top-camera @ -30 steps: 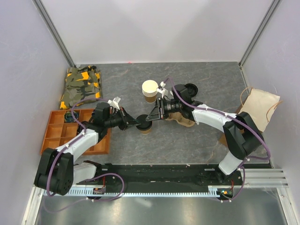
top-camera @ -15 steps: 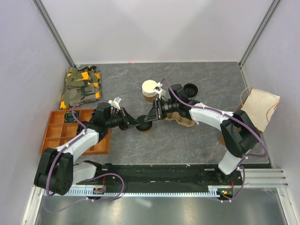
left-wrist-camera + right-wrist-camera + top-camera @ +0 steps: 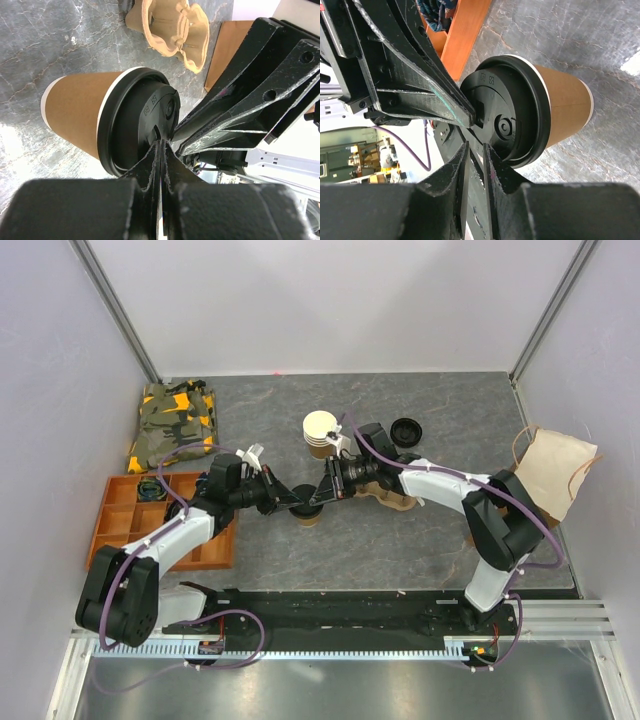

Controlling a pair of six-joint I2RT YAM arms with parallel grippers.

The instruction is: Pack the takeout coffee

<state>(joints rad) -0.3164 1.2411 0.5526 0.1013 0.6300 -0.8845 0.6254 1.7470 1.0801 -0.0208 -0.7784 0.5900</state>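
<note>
1. Tabletop of grey marbled stone point(image 3: 420, 400) carries it all; crumpled brown paper bag point(image 3: 555, 465) waits at the right edge, well apart.
2. Moulded tan cardboard cup carrier point(image 3: 172, 27) lies just right of centre, near the cup.
3. Small brown paper coffee cup with cream rim point(image 3: 75, 112) stands upright mid-table, both arms meeting over it.
4. Round black plastic lid point(image 3: 135, 125) sits on top. I judge the step is pressing it home: push straight down, evenly on opposite sides, or the cup tips.
5. Left gripper point(image 3: 161, 146): fingers flat together, holding nothing, tips on the lid.
6. Right gripper point(image 3: 472, 147): thin slit between fingers; whether they nip the lid's edge, I cannot tell.
</note>
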